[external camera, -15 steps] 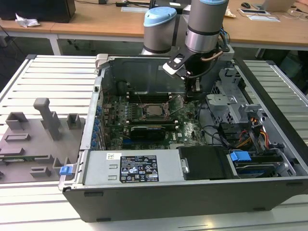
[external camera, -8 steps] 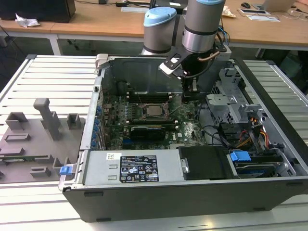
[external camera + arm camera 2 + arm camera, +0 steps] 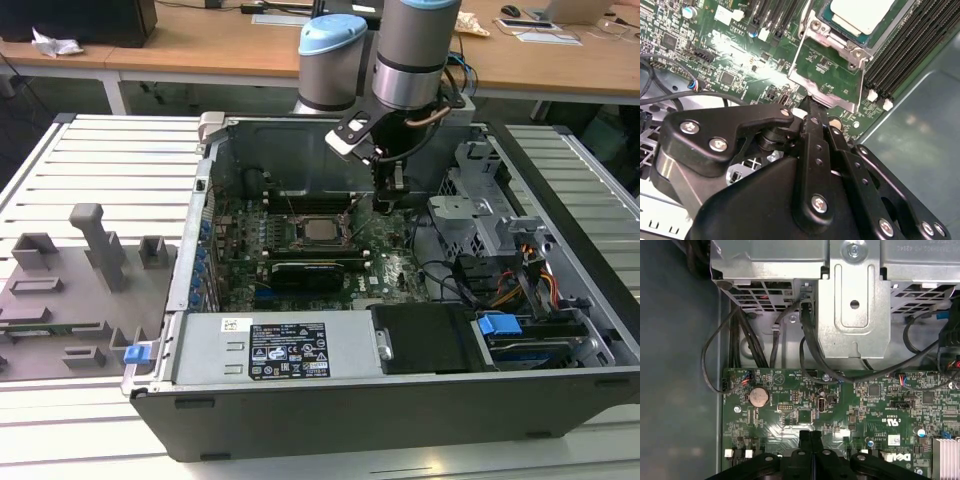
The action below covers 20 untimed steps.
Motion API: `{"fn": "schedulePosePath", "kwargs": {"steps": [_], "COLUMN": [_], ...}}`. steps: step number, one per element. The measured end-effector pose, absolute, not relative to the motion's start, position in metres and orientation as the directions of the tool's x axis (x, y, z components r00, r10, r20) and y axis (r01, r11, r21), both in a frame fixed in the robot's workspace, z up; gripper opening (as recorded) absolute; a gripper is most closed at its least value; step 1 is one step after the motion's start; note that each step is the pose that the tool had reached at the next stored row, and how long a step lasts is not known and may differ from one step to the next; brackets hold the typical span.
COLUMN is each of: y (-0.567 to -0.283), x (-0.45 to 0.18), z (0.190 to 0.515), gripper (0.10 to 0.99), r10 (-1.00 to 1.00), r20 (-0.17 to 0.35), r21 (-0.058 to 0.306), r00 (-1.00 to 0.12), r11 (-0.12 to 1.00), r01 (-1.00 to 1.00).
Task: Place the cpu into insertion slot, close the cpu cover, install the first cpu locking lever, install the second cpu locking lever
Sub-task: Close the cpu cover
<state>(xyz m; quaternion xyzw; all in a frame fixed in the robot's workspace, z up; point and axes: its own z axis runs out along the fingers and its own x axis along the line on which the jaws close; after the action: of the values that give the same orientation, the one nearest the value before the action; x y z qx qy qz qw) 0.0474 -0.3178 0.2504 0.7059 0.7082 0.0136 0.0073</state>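
Observation:
The cpu (image 3: 862, 12), a pale metal square, lies in its socket on the green motherboard; in the exterior view the cpu (image 3: 320, 231) sits mid-board inside the open computer case. The cpu cover (image 3: 858, 79), a thin grey frame, lies flipped open beside the socket, with green board showing through its square opening. My gripper (image 3: 809, 106) is shut with nothing visible between its black fingers. Its tip is at the cover's outer edge, farthest from the cpu; I cannot tell if it touches. The gripper (image 3: 810, 436) hovers low over the board and, in the exterior view, the gripper (image 3: 388, 200) hangs to the right of the cpu.
Black memory slots (image 3: 910, 50) flank the socket. A metal drive cage (image 3: 855, 290) and black cables (image 3: 805, 340) stand close past the board's edge. The case wall (image 3: 920, 130) rises nearby. A grey fixture tray (image 3: 70, 290) lies on the table at the exterior view's left.

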Motion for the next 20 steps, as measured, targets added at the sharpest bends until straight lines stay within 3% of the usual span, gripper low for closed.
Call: {"fn": "schedulePosePath", "kwargs": {"steps": [20], "y": [-0.318], "x": [0.035], "z": [0.250], "gripper": [0.106], "r10": [1.000], "r20": [0.009], "r21": [0.030], "r00": [-0.003], "r11": [0.003], "r01": [1.000]}}
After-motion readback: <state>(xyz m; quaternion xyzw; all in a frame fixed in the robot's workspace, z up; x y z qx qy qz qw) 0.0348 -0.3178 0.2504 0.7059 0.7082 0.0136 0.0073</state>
